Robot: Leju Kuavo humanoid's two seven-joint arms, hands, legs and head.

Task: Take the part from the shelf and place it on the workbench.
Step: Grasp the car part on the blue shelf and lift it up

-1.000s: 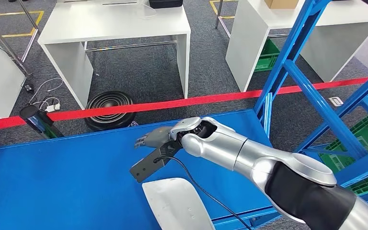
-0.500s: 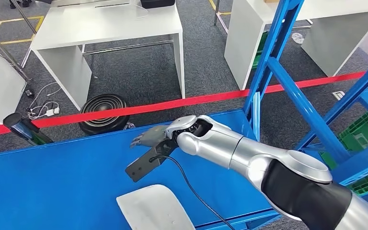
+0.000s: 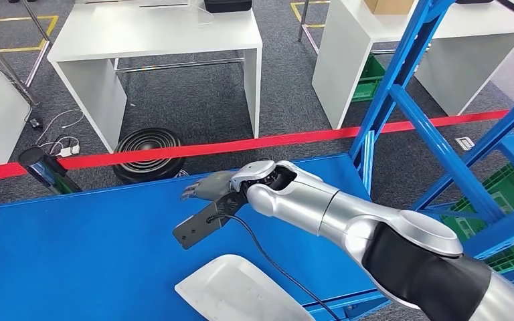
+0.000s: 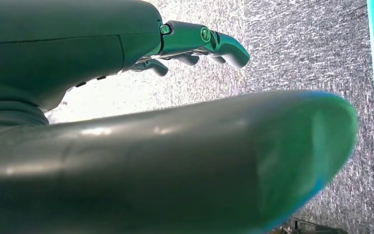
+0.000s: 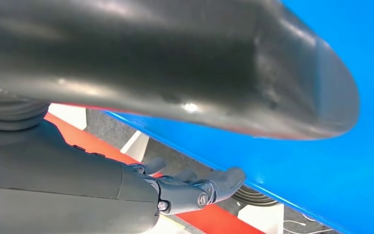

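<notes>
Currently the right hand [image 3: 209,186] hovered over the far side of the blue workbench [image 3: 73,254], fingers [image 5: 209,187] straight and apart, holding nothing. The white part [image 3: 237,291] was held up over the workbench near its front edge, just below the wrist camera bracket and apart from the hand (a black cable ran over it in the head view). The left hand [image 4: 126,122] hung over grey carpet beside a blue edge, fingers loosely extended, nothing in its grasp. Blue shelf [image 3: 428,114] stood to the right. A red tape line [image 3: 140,155] crossed the floor beyond the bench, with white tables [image 3: 154,47] behind it.
</notes>
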